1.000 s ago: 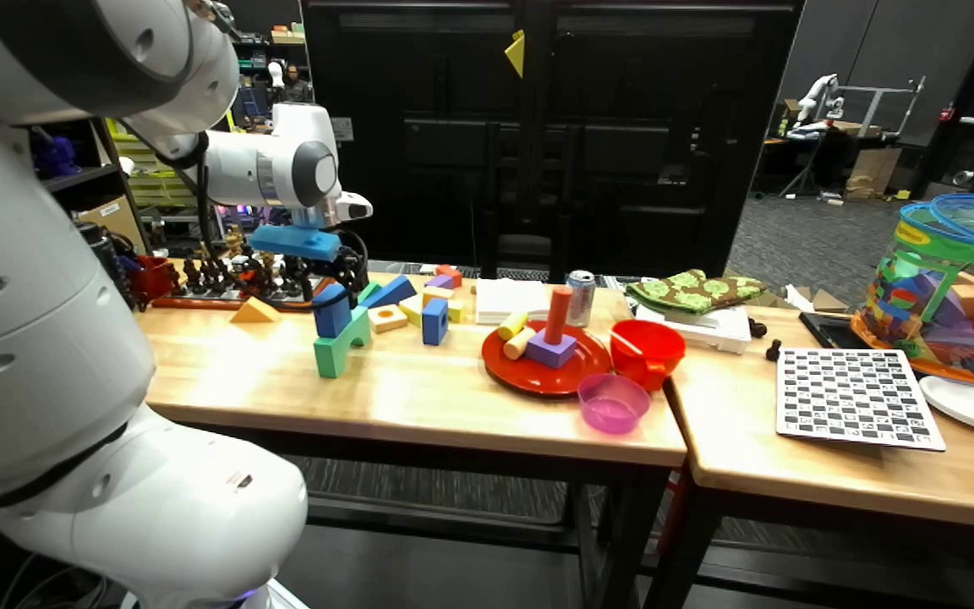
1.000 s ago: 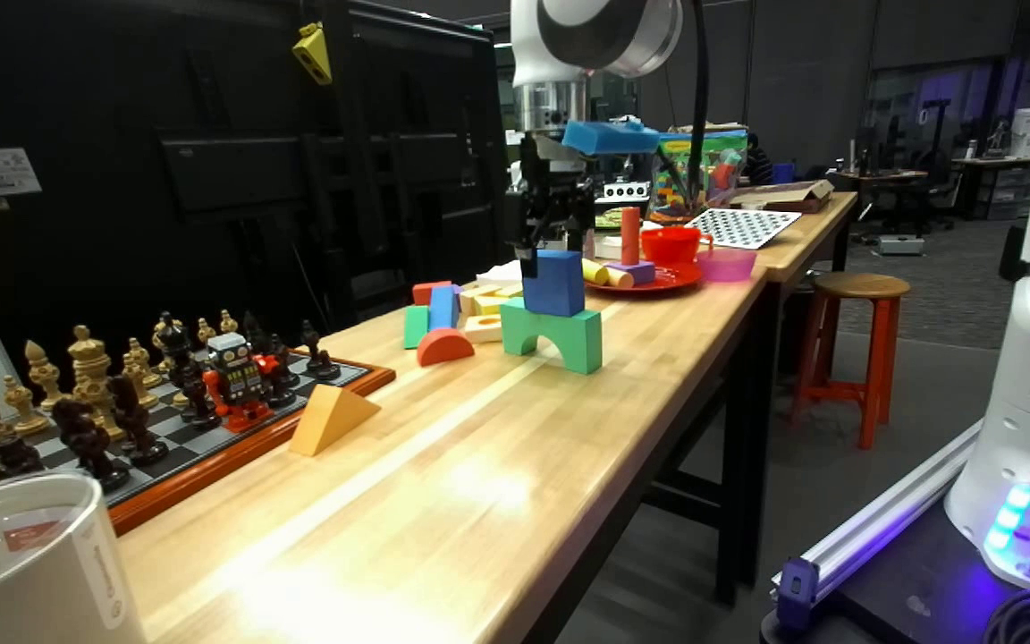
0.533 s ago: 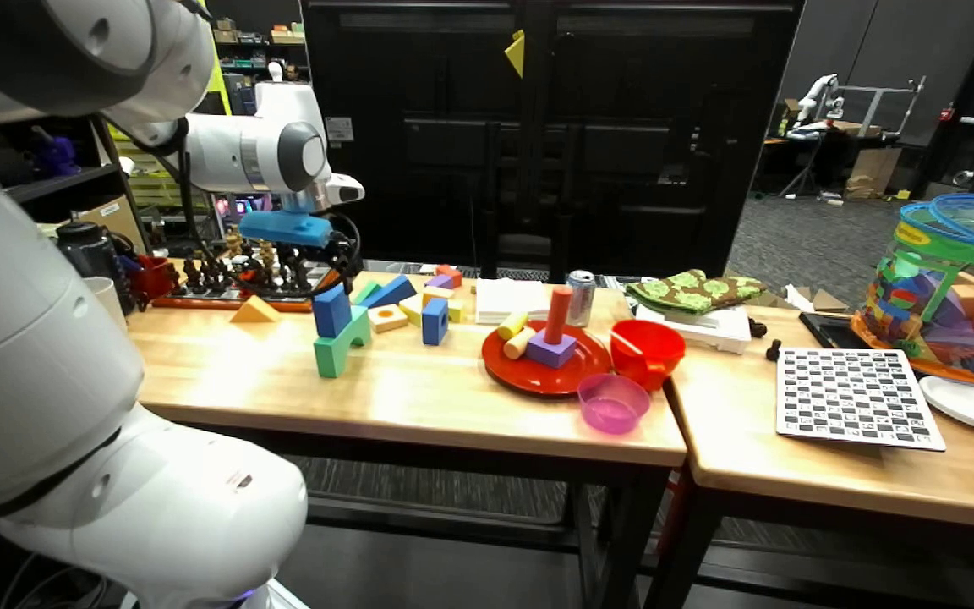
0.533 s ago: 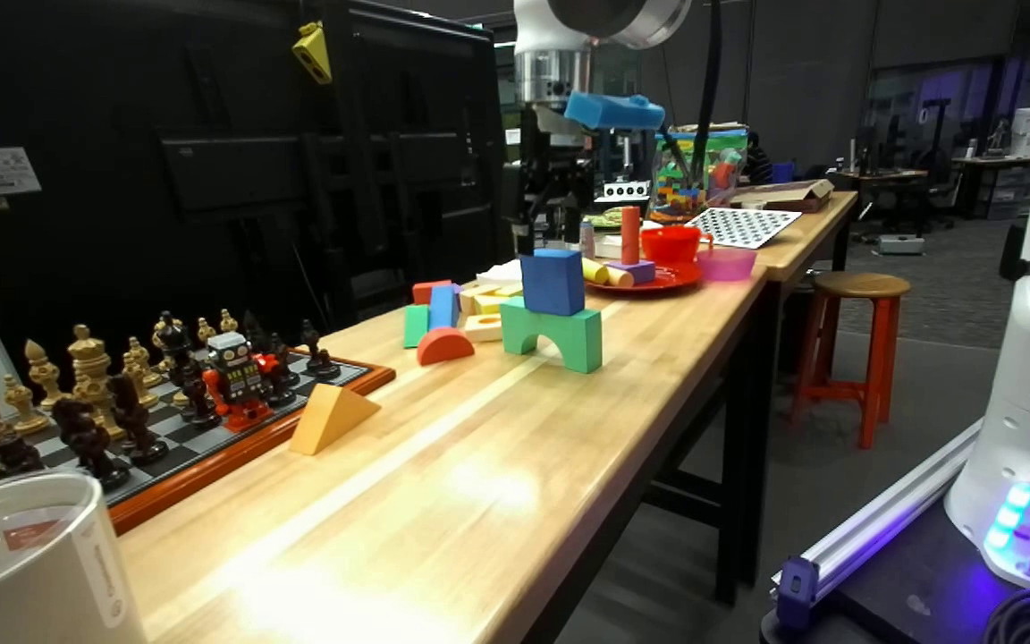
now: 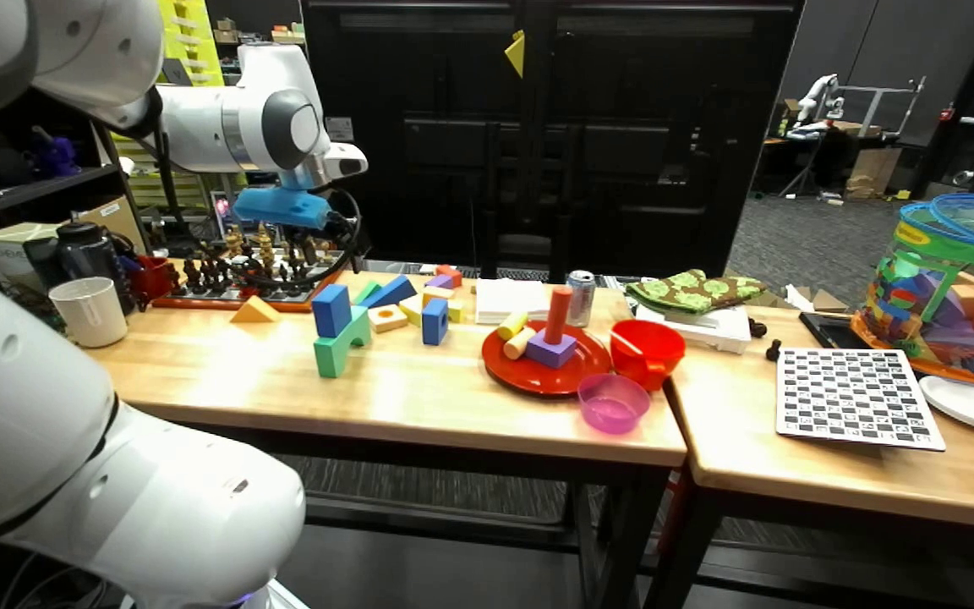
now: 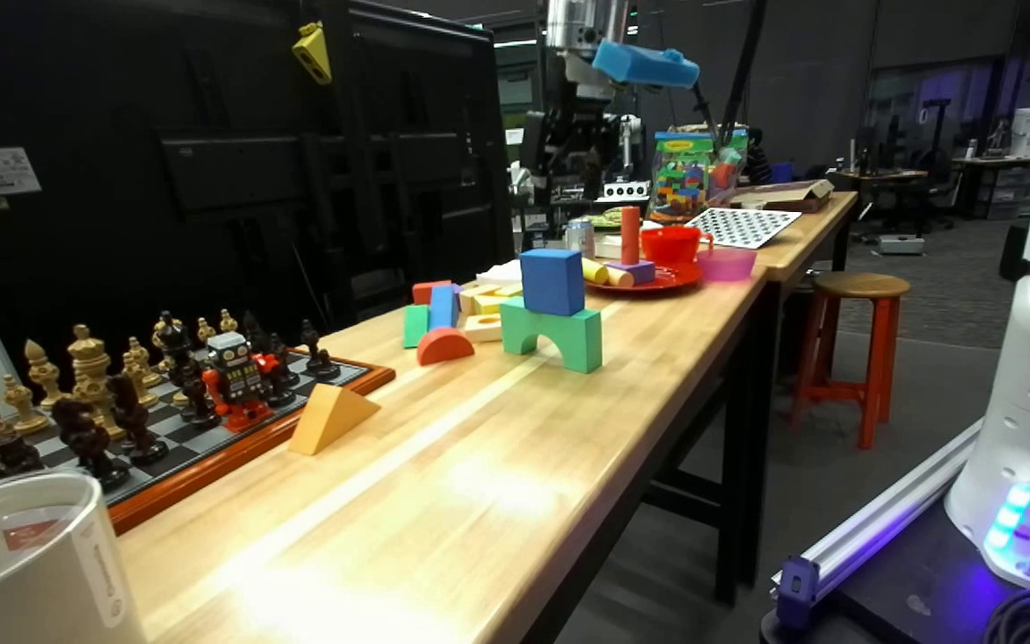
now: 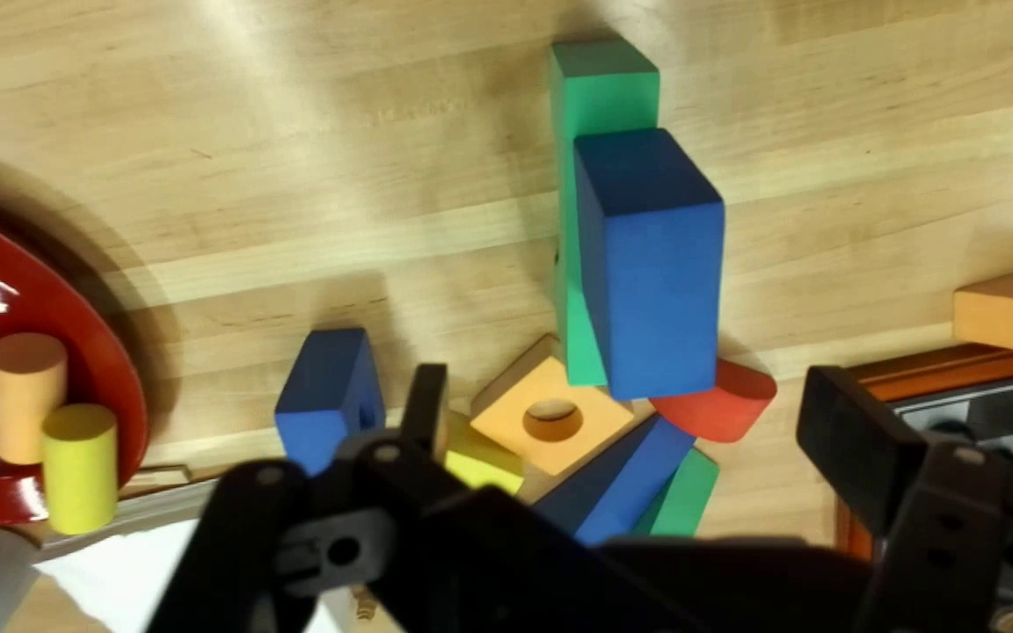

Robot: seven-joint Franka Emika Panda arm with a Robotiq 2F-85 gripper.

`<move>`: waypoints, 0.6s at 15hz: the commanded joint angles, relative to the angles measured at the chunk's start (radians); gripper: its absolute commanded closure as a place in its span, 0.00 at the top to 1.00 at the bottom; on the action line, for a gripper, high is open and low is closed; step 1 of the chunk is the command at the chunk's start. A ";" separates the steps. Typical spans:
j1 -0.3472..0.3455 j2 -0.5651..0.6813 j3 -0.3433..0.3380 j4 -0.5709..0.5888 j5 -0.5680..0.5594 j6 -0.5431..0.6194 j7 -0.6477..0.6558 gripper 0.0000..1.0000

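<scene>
Hanging before me over the pale wooden tabletop (image 6: pixel 551 402): one black two-fingered gripper (image 7: pixel 625 387), fingers spread wide, released, above and apart from the landmark. Landmark: one green arch-shaped block (image 6: pixel 579 338), standing on its legs. Item, one solid blue rectangular block (image 6: pixel 552 282), resting on top of the arch, nearest the gripper. Item, one tan square block with a round hole (image 7: pixel 599 424), just beside the arch. Item, one red half-round block (image 6: pixel 445 347), near the arch. Item, one orange triangular wedge (image 6: pixel 332 419), apart from the arch, towards the wood-rimmed chessboard (image 6: pixel 202 470). Item, one glossy red round plate (image 5: pixel 521 376), well apart from the arch, bearing a purple block (image 5: pixel 550 350).
</scene>
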 commanded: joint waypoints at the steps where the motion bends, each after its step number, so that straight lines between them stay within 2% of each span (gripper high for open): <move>1: -0.052 -0.077 -0.021 -0.053 -0.014 0.027 0.045 1.00; 9: -0.175 -0.055 -0.072 -0.093 -0.023 0.112 0.101 1.00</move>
